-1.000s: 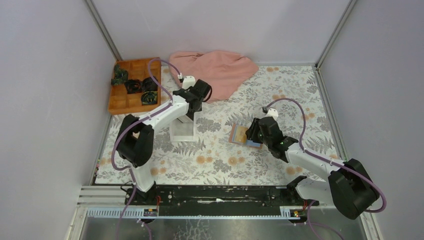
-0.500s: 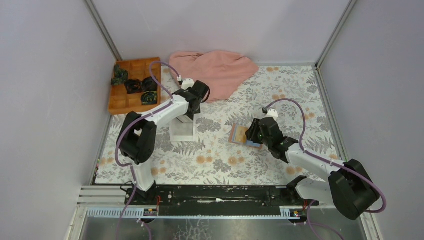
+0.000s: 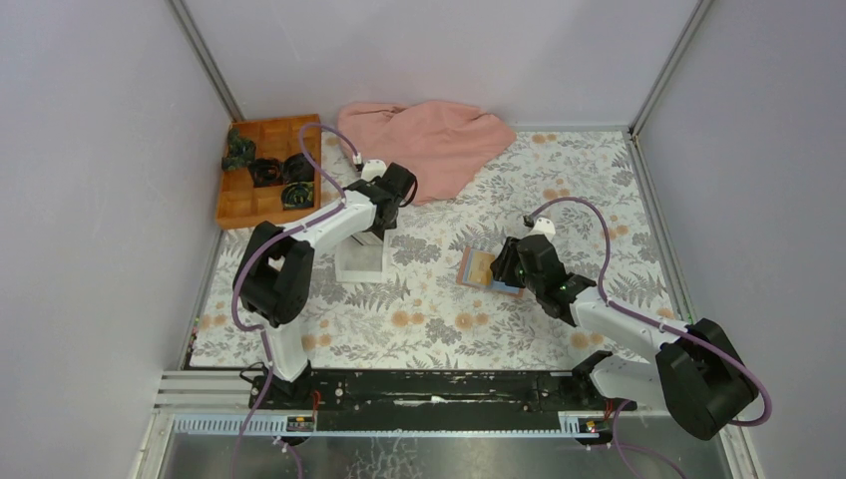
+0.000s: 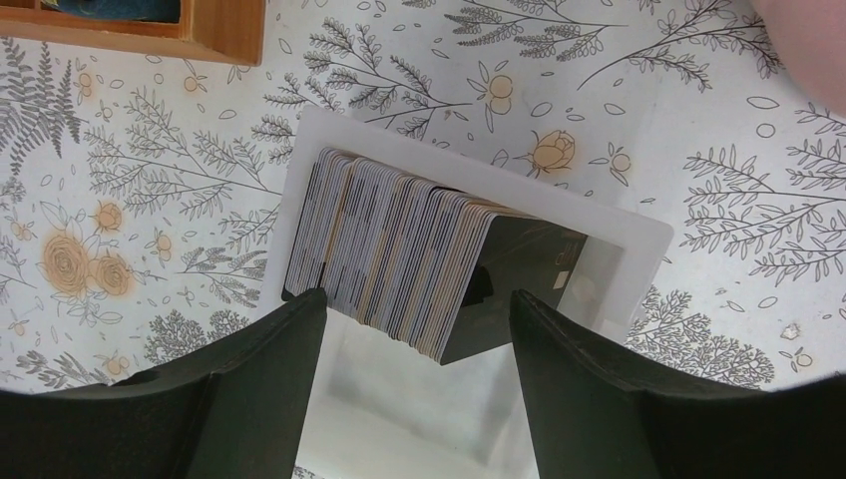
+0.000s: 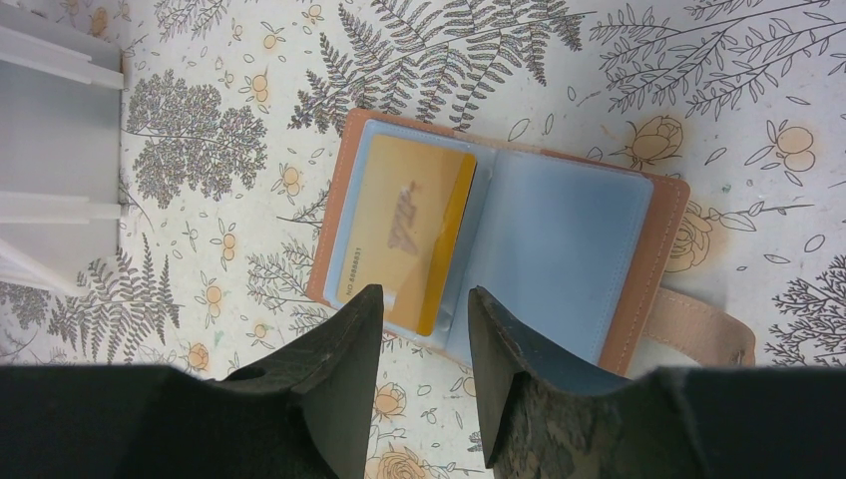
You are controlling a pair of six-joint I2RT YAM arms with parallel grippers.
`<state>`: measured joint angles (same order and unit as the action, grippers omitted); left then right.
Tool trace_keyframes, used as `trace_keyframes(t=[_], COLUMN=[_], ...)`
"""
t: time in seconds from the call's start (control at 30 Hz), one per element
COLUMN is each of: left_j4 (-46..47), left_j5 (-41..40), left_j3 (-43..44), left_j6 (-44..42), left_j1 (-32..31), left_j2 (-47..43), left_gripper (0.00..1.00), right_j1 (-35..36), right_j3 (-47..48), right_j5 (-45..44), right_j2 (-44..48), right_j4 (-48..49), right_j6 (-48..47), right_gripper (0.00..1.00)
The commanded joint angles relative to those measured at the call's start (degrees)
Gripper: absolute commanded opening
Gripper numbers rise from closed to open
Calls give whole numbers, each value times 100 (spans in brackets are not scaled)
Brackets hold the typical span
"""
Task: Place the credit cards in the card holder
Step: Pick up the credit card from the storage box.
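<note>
A stack of credit cards (image 4: 399,249) stands on edge in a white shallow tray (image 4: 619,269), with a dark card at its right end. My left gripper (image 4: 417,314) is open and empty just above the stack. The tray shows in the top view (image 3: 361,261) under the left gripper (image 3: 379,215). The card holder (image 5: 499,239) lies open on the table, reddish-brown with pale blue sleeves, a gold card (image 5: 404,232) in its left sleeve. My right gripper (image 5: 424,299) is open and empty over its near edge. The holder shows in the top view (image 3: 477,266) beside the right gripper (image 3: 507,267).
An orange wooden compartment box (image 3: 261,205) with dark objects sits at the back left; its corner shows in the left wrist view (image 4: 214,30). A pink cloth (image 3: 429,140) lies at the back. Grey walls close in both sides.
My left gripper has come down slightly over the tray. The right arm and card holder have not moved.
</note>
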<state>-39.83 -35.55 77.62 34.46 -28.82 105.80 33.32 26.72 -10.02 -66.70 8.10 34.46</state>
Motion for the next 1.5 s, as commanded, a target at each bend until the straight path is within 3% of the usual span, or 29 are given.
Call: trace_keyframes(t=[0.0, 1.47], left_j4=[107, 158], left_j5=[-131, -183], left_j3=[-148, -61], left_j6=[-66, -487], left_j1=[113, 113], left_j2=[19, -403], left_gripper=[74, 50], right_j1=[52, 52], right_j3=[0, -103], right_j5=[-167, -224], right_j2=[157, 100], right_j4=[149, 277], right_j6=[-78, -44], right_gripper=[45, 45])
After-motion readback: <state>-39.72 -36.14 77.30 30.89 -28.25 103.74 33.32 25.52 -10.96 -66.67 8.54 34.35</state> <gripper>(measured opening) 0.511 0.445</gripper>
